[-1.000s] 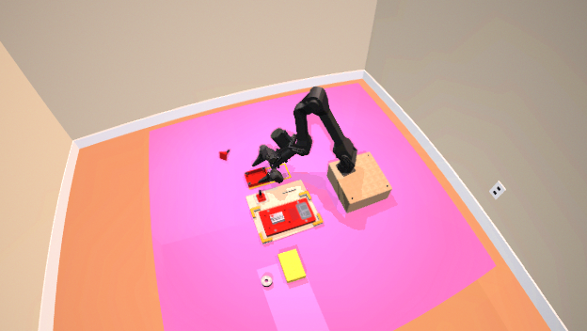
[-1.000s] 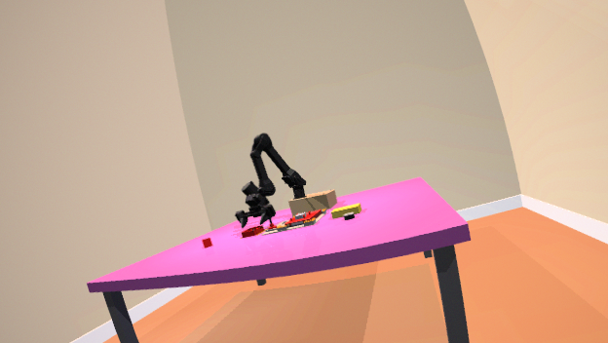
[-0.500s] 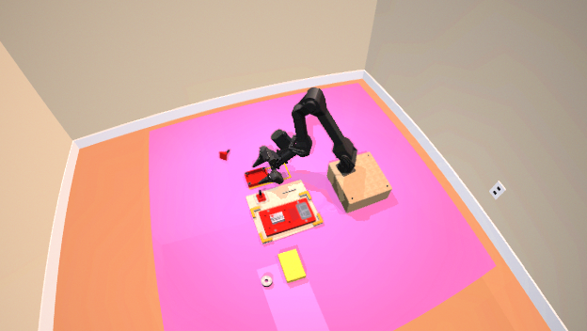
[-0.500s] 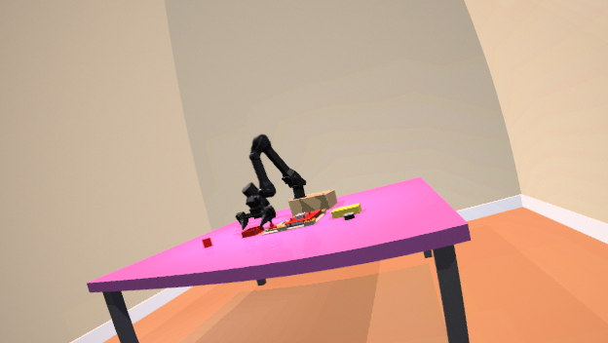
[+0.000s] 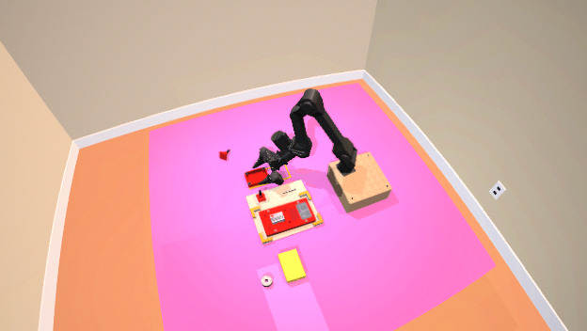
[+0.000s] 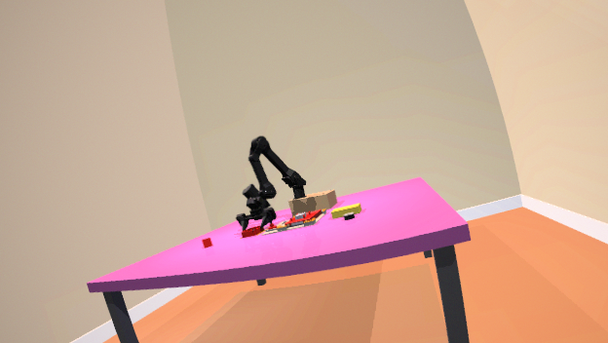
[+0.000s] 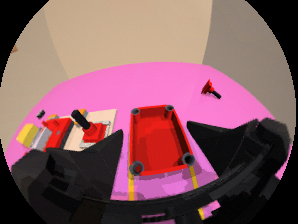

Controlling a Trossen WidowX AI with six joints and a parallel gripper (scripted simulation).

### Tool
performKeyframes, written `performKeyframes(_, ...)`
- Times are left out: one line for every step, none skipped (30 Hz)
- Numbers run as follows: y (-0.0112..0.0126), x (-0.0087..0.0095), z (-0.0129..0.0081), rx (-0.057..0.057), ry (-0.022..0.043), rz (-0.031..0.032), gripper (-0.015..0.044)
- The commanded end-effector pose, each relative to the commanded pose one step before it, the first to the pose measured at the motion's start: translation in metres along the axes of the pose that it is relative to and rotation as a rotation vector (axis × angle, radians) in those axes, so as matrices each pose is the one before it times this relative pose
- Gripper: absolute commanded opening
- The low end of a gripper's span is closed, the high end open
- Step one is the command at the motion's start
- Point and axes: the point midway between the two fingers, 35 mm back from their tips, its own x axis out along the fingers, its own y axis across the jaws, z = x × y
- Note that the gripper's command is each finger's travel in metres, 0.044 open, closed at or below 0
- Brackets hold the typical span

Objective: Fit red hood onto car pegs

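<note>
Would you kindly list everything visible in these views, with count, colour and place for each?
Hood: one, red, lying on the table beside the jig, between the open tool fingers.
Car chassis: one, red with a grey engine block, seated in the jig.
Jig: one, pale board with yellow corner brackets, middle of the table.
Small red piece: one, red, alone on the table beyond the hood.
Yellow block: one, yellow, on the near side of the jig.
White ring: one, white, next to the yellow block.
Table: one, pink top, dark legs.
Wooden pedestal: one, tan, under the arm's base.
Arm: one, black.
Tool: one, black, open and empty, straddling the hood.
</note>
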Motion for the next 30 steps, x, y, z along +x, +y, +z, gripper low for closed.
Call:
performKeyframes(-0.00065,0.00116,-0.00178,0.0027,0.00029,-0.00416,0.0440)
performKeyframes(0.00001,0.00023,-0.00044,0.0000,0.00000,0.00000,0.0440)
performKeyframes(0.00001,0.00023,-0.00044,0.0000,0.00000,0.00000,0.0440)
performKeyframes(0.00002,0.00023,-0.00044,0.0000,0.00000,0.00000,0.0440)
performKeyframes(0.00002,0.00023,-0.00044,0.0000,0.00000,0.00000,0.0440)
performKeyframes(0.00002,0.00023,-0.00044,0.0000,0.00000,0.00000,0.0440)
performKeyframes(0.00002,0.00023,-0.00044,0.0000,0.00000,0.00000,0.0440)
performKeyframes(0.00002,0.00022,-0.00044,0.0000,0.00000,0.00000,0.0440)
performKeyframes(0.00002,0.00022,-0.00044,0.0000,0.00000,0.00000,0.0440)
performKeyframes(0.00002,0.00022,-0.00044,0.0000,0.00000,0.00000,0.0440)
performKeyframes(0.00002,0.00022,-0.00044,0.0000,0.00000,0.00000,0.0440)
performKeyframes(0.00002,0.00022,-0.00045,0.0000,0.00000,0.00000,0.0440)
performKeyframes(0.00002,0.00022,-0.00045,0.0000,0.00000,0.00000,0.0440)
performKeyframes(0.00002,0.00022,-0.00045,0.0000,0.00000,0.00000,0.0440)
performKeyframes(0.00062,-0.00089,0.00137,-0.0027,-0.00027,0.00417,0.0414)
performKeyframes(0.00000,0.00000,0.00000,0.0000,0.00000,0.00000,0.0387)
performKeyframes(0.00000,0.00000,0.00000,0.0000,0.00000,0.00000,0.0361)
performKeyframes(0.00000,0.00000,0.00000,0.0000,0.00000,0.00000,0.0335)
performKeyframes(0.00000,0.00000,0.00000,0.0000,0.00000,0.00000,0.0328)
performKeyframes(0.00000,0.00000,0.00000,0.0000,0.00000,0.00000,0.0322)
performKeyframes(0.00000,0.00000,0.00000,0.0000,0.00000,0.00000,0.0315)
performKeyframes(0.00000,0.00000,0.00000,0.0000,0.00000,0.00000,0.0308)
performKeyframes(0.00000,0.00000,0.00000,0.0000,0.00000,0.00000,0.0302)
performKeyframes(0.00000,0.00000,0.00000,0.0000,0.00000,0.00000,0.0295)
performKeyframes(0.00000,0.00000,0.00000,0.0000,0.00000,0.00000,0.0288)
performKeyframes(0.00000,0.00000,0.00000,0.0000,0.00000,0.00000,0.0282)
performKeyframes(0.00000,0.00000,0.00000,0.0000,0.00000,0.00000,0.0275)
performKeyframes(-0.00005,-0.00011,0.00032,0.0000,-0.00001,0.00000,0.0249)
performKeyframes(-0.00009,-0.00022,0.00064,0.0000,-0.00002,0.00001,0.0222)
performKeyframes(-0.00013,-0.00033,0.00093,0.0000,-0.00003,0.00001,0.0196)
